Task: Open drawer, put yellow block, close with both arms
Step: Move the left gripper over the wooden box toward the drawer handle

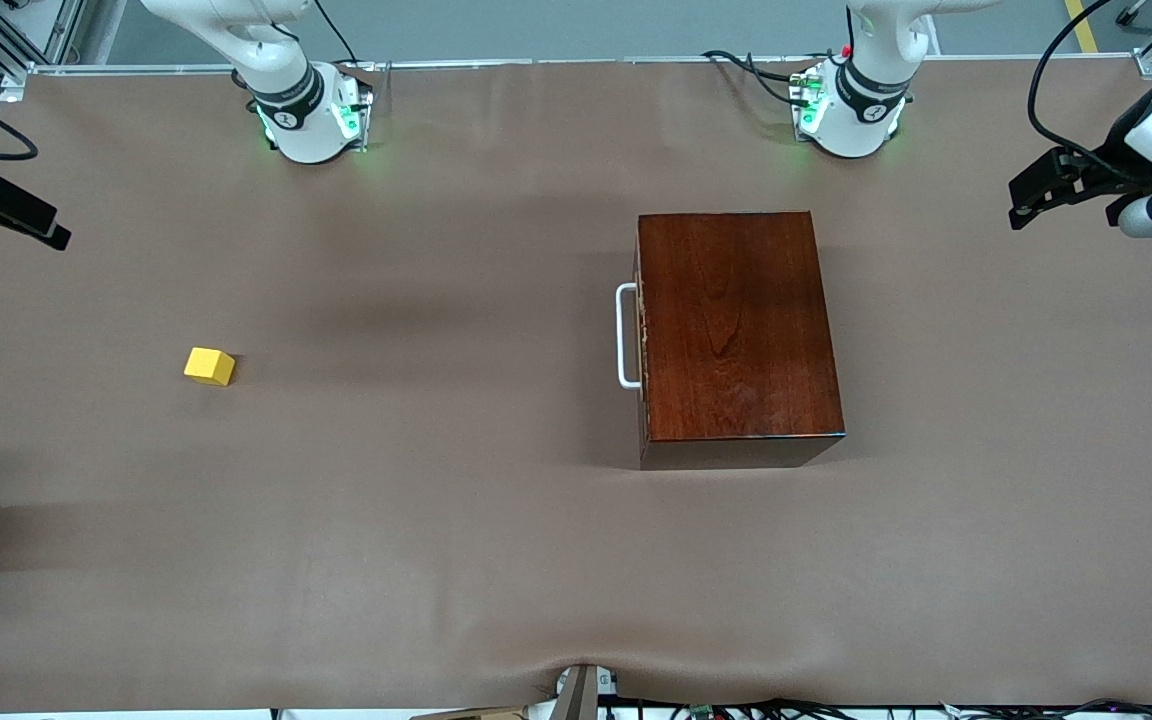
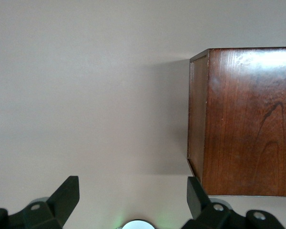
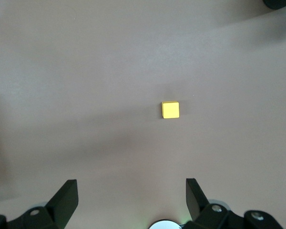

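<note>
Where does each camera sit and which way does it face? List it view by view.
Front: high across the table, facing both arm bases; wooden box, drawer shut.
Left wrist: looks down past the open left gripper at the box.
Right wrist: looks down past the open right gripper at the yellow block.
Shared: front also shows the block.

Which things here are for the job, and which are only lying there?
For the job: drawer (shut) in the wooden box, yellow block, left gripper and right gripper, both open, raised at the table ends.
Lying about: a black round object at the table's left edge.
</note>
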You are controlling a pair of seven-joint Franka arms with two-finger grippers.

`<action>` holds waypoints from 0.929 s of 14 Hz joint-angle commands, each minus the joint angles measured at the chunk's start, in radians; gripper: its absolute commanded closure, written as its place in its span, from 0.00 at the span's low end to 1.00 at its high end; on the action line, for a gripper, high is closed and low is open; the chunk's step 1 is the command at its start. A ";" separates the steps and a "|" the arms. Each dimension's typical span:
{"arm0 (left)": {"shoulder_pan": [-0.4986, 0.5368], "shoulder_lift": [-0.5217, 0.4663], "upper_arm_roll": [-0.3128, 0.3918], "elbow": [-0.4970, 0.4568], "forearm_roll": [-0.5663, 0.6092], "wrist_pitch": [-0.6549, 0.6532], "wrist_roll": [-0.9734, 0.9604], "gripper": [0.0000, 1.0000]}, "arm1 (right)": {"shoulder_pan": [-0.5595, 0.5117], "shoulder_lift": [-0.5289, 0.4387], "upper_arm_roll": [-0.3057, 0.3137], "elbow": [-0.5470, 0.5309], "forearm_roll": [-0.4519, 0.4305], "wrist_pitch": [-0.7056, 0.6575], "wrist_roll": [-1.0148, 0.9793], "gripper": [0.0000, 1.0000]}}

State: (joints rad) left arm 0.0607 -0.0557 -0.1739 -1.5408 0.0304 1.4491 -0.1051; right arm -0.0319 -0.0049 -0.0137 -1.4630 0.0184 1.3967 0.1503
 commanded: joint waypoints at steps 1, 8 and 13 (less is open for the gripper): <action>0.013 0.002 -0.012 0.021 0.019 -0.024 0.021 0.00 | -0.014 -0.007 0.011 -0.007 0.002 0.002 0.003 0.00; 0.018 0.005 -0.001 0.022 0.017 -0.023 0.022 0.00 | -0.014 -0.007 0.011 -0.007 0.002 0.002 0.003 0.00; -0.002 0.033 -0.013 0.053 0.011 -0.023 0.019 0.00 | -0.014 -0.007 0.011 -0.007 0.002 0.002 0.003 0.00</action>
State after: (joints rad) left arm 0.0639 -0.0475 -0.1731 -1.5330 0.0304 1.4484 -0.1027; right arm -0.0319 -0.0049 -0.0137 -1.4630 0.0184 1.3967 0.1503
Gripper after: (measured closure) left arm 0.000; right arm 0.000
